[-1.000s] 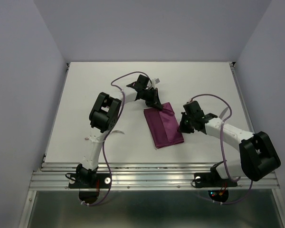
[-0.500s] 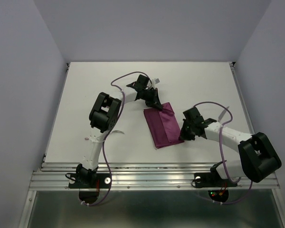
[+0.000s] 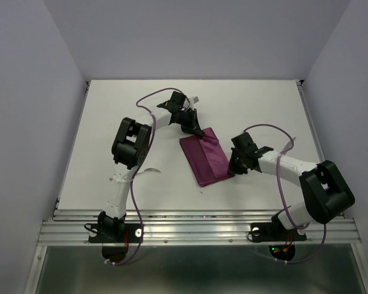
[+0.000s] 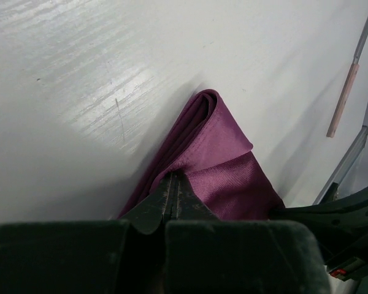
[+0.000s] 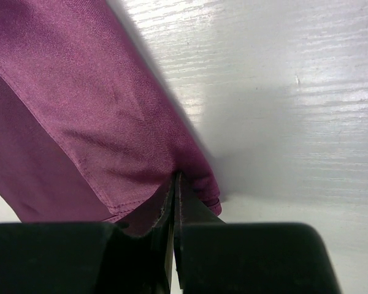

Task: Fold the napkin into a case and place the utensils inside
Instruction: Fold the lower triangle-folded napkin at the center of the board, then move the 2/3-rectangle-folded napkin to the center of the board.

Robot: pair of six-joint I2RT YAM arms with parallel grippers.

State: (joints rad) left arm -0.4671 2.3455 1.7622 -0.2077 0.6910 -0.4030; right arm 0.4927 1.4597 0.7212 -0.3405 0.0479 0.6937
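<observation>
As L gripper (image 4: 173,179) & R gripper (image 5: 175,179) clamp 1 napkin (image 3: 205,160) (folded), prob. 1 utensil (image 4: 346,93) lies apart.

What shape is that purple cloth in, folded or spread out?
Folded. The napkin lies as a narrow oblong, and the left wrist view shows stacked layers at its corner.
</observation>
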